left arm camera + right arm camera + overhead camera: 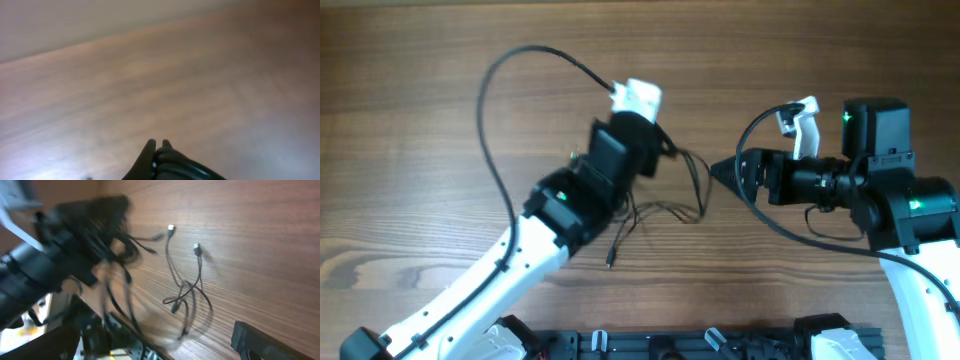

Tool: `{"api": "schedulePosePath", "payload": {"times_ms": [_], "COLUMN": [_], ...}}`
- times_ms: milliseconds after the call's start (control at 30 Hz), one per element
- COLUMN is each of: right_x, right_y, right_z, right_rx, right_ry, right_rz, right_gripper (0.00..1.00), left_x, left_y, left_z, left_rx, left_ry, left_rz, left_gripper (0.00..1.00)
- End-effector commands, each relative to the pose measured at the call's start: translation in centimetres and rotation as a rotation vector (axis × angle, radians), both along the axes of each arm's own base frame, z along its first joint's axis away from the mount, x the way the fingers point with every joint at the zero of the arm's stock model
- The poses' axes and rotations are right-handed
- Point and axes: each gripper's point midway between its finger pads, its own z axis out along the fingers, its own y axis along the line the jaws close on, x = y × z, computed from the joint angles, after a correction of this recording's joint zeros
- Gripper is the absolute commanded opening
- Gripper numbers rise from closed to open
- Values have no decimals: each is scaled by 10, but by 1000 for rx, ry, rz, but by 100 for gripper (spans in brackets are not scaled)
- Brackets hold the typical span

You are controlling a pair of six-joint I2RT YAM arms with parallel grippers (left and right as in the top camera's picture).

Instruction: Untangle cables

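overhead: main risk is pulling the left gripper (642,140) up or away with the cables (675,195) knotted just beside it. likely to cinch the crossing loops rather than free them, and to drag the loose plug (610,262) across the table (420,60). possible snagging on the right gripper (720,172), sitting just right of the tangle with its tip pointing at it. left one clenched on a bunch of strands, by the look of it; upper part of the bundle hidden beneath. right one tapering to a point from above, touching nothing visible; spread of fingers impossible to judge here.

left wrist: blurred, mostly bare wood. fingertips (149,151) pressed together at the bottom edge, dark cable strands bunched right behind them. no gap to speak of. risk here: several strands pinched at once, so lifting the whole knot instead of one line.

right wrist: left gripper smeared by blur at upper left, strands hanging from it toward the table. rest of the cables lying on the wood at centre, crossed in a small knot, two metal-tipped ends (171,228) splayed apart above it. both dark fingers (265,340) of the right gripper in frame, bottom left and bottom right, well apart from the cables. wide open. danger of a blind reach into swinging strands, judging by the blur.
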Motion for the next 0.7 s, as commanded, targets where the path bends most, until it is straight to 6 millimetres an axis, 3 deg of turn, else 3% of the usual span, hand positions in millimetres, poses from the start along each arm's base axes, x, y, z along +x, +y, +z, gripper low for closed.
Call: {"api": "schedulePosePath", "payload": {"times_ms": [0,167,400,467,600,633,667], "right_x": [-16,-33,-43,-43,-40,-37,-33], "right_y": [7,5,3,3,-2,-6,-11], "right_z": [9,3,-3,-3,-8,-11,-15], "right_rx": [-31,-71,-97,-100,-142,-163,-192], "right_ry": [-174,-198,-206,-211,-199,-179,-153], "right_rz": [187,270,327,330,304,275,231], "right_gripper": [99,100,98,91,22,19,8], "left_x": [-36,-57,-56,-58,-61,-62,-63], "left_y": [-36,-56,-67,-75,-80,-79,-77], "left_z": [0,-2,9,15,23,25,29], "left_rx": [-62,-150,-278,-316,-348,-350,-359], "left_ry": [61,114,127,127,123,121,114], "left_rz": [-105,-104,-80,-117,-148,-149,-151], "left_gripper": [4,4,4,4,4,4,4]}}
